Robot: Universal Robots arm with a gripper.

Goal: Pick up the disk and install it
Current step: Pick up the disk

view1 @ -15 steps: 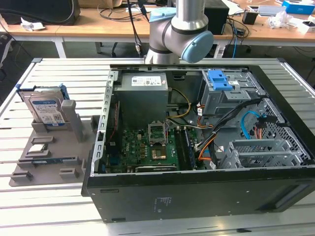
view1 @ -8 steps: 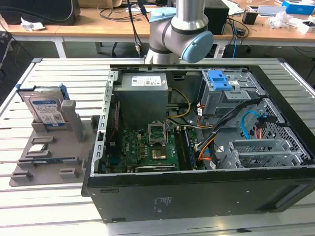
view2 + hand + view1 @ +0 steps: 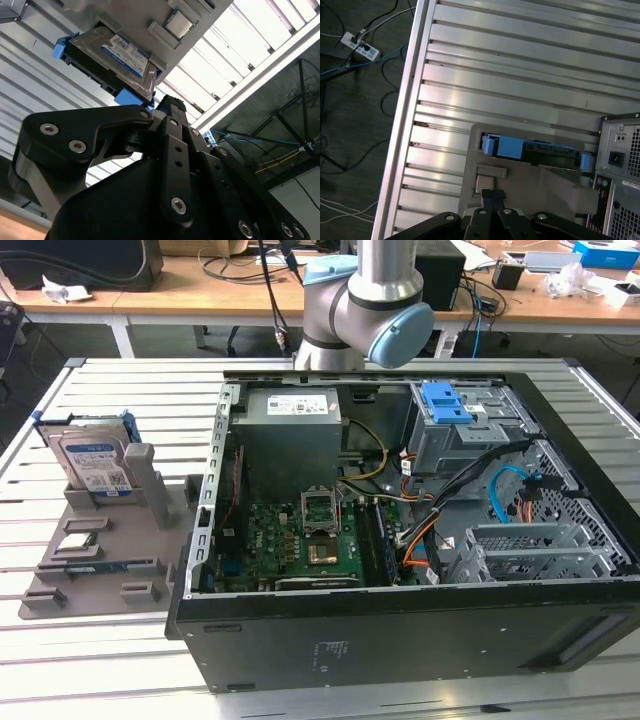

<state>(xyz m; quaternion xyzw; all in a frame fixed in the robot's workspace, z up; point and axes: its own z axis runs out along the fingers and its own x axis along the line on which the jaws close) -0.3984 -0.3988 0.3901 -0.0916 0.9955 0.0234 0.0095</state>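
**A:** Disk, position?

**B:** The disk [image 3: 97, 462] stands on edge in the grey holder [image 3: 110, 540], on the slatted table [image 3: 120, 380] at the exterior view's left. It is outside the open computer case [image 3: 400, 625]. Its blue carrier [image 3: 59, 49] is fitted round it and the label faces out.

**A:** Gripper?

**B:** The gripper [image 3: 493, 193] is closed, with its fingers [image 3: 487, 198] pressed together and nothing between them. In both wrist views it points toward the holder. It is high over the table and well away from the disk, no contact.

**A:** Progress, then?

**B:** My reading is that nothing is done. The disk is not yet picked up, so both the pick and the install remain. The drive cage [image 3: 460, 445] sits at the case's far side, well apart from the holder. I cannot tell from here which slot is free.
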